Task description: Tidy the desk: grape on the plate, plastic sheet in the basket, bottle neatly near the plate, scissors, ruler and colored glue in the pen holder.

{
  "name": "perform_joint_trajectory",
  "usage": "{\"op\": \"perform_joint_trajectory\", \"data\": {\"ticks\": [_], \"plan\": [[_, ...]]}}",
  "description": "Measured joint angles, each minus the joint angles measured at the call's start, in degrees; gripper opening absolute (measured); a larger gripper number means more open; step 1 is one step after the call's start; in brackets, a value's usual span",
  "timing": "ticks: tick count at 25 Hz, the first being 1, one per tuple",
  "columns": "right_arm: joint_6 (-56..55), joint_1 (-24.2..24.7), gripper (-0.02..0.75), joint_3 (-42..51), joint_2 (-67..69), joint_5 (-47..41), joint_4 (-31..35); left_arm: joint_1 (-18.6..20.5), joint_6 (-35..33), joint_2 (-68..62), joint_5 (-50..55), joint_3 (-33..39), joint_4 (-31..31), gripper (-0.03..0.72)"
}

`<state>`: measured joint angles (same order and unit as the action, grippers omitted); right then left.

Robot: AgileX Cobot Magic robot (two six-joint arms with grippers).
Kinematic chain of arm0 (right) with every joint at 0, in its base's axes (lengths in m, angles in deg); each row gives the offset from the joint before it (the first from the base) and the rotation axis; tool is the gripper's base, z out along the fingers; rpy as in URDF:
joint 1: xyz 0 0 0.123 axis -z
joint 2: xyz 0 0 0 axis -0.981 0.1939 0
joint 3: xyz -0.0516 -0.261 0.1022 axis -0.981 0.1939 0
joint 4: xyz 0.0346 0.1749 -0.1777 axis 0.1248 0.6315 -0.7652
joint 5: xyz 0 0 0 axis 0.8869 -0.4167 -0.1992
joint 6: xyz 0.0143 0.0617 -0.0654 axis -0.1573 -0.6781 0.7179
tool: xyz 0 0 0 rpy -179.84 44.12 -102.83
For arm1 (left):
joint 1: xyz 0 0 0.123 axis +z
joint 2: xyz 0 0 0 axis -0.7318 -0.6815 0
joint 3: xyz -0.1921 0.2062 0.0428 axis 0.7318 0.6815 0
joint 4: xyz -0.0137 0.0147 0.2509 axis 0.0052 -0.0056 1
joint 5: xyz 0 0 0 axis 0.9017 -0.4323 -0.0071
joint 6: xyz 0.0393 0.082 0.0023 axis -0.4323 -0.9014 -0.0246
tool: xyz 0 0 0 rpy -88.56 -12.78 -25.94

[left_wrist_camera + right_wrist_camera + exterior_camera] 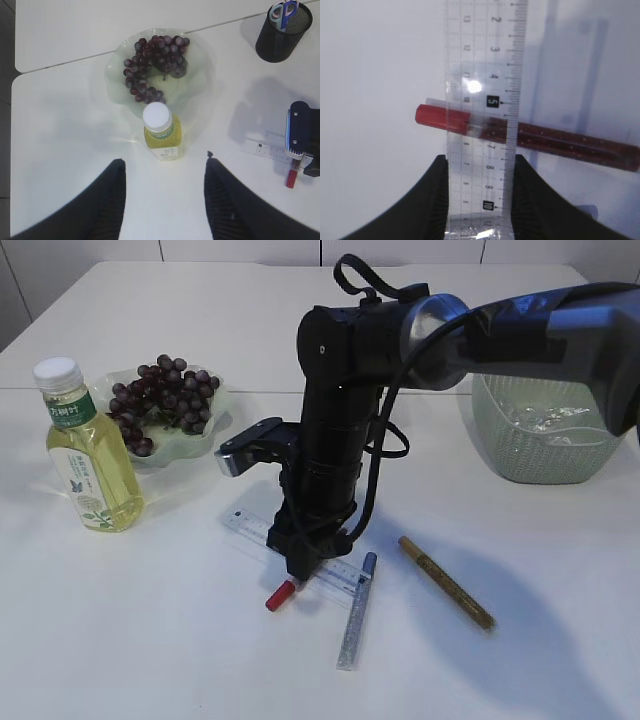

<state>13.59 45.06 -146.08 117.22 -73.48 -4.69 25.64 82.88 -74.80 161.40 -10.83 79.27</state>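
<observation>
The right gripper (479,220) clamps the clear ruler (482,100) across its width, above the red glue pen (530,137), for lifting; the left gripper (162,200) hangs open.

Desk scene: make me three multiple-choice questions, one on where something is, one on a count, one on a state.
1. Where are the grapes?
A. on the plate
B. in the basket
C. on the bare table

2. How many glue pens lie on the table?
A. one
B. three
C. five

3. What is the ruler's state?
A. standing in the pen holder
B. between the right gripper's fingers
C. lying untouched

Answers: 1 A, the bunch sits in the green plate. 2 B, red, silver and gold. 3 B, the right wrist view shows both fingers flanking its edges.
</observation>
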Motion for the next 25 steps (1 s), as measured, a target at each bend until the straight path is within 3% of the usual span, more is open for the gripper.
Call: {"op": "perform_joint_trajectory", "data": {"ticks": [9,25], "plan": [[-0.5,0.0,0.262,-0.1,0.0,1.7,5.9,0.0,0.0,0.0,0.0,0.0,0.0,0.371],[-8.8,0.6,0.262,-0.1,-5.7,14.6,1.3,0.0,0.0,0.0,0.0,0.0,0.1,0.371]]}}
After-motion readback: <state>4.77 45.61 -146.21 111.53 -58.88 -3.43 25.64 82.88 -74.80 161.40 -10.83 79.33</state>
